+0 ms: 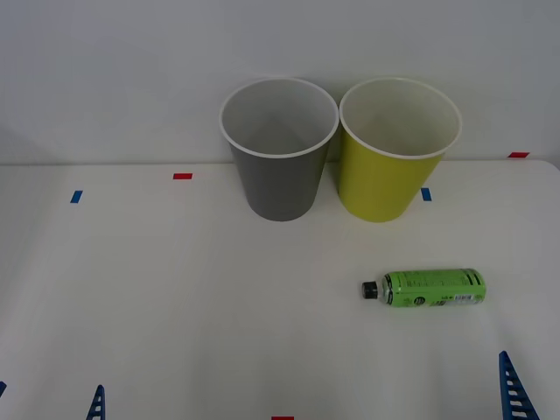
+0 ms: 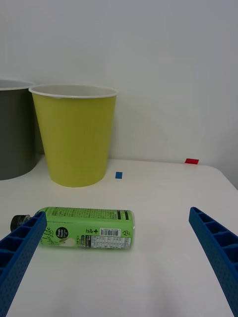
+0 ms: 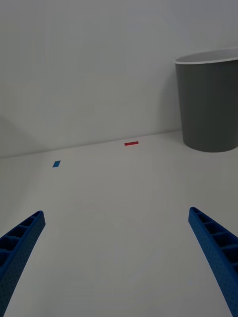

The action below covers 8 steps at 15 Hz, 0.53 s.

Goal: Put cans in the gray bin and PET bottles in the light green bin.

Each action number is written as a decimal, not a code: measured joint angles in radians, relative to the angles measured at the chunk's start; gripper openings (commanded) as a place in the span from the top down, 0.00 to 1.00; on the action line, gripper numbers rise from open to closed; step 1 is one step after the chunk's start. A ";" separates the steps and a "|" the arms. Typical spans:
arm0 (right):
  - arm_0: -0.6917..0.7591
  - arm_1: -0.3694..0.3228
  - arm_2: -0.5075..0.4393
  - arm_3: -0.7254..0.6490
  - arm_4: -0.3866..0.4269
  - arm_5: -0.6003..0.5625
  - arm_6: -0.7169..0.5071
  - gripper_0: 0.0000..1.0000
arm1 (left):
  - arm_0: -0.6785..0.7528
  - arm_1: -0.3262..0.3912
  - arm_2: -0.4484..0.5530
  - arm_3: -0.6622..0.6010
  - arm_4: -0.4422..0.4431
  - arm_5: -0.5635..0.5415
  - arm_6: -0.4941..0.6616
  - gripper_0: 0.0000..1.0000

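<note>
From the front view, we are looking down at a white desk (image 1: 175, 306) where a round tapered dark gray plastic bin with a white rim (image 1: 280, 188) and a matching yellow-green plastic bin (image 1: 389, 179) are standing side by side against the back wall, mouths up, likely so that things can be dropped in from above. A small plastic bottle with a bright green wrap label and a black cap (image 1: 426, 288) is lying on its side in front of the yellow-green bin, cap pointing toward our left. Our left gripper (image 1: 48, 401) and right gripper (image 1: 525, 389) are waiting well above the desk at the near edge, and nothing is in either bin as far as we are seeing.

In the right wrist view, our right gripper (image 2: 116, 257) is holding its jaws spread wide and empty, with the bottle lying crosswise just ahead of them, which we judge a poor line for closing around its body. Its label is carrying small print and a barcode panel.

In the left wrist view, our left gripper (image 3: 116, 257) is also keeping its jaws open, facing bare desk with the gray bin off to one side.
</note>
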 measured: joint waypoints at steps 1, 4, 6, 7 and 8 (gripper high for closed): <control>0.000 0.000 0.000 0.000 0.000 0.000 0.000 0.00 | 0.000 0.000 0.000 0.000 0.000 0.000 0.000 0.00; 0.000 0.000 0.000 0.000 0.000 0.000 0.000 0.00 | 0.000 0.000 0.000 0.000 0.000 0.000 0.000 0.00; 0.000 0.000 0.000 0.000 0.000 0.000 0.000 0.00 | 0.000 0.000 0.000 0.000 0.000 0.000 0.000 0.00; 0.000 0.000 0.000 0.000 0.000 0.000 0.000 0.00 | 0.000 0.000 0.000 0.000 0.000 0.000 0.000 0.00; 0.000 0.000 0.000 0.000 0.000 0.000 0.000 0.00 | 0.000 0.000 0.000 0.000 0.000 0.000 0.000 0.00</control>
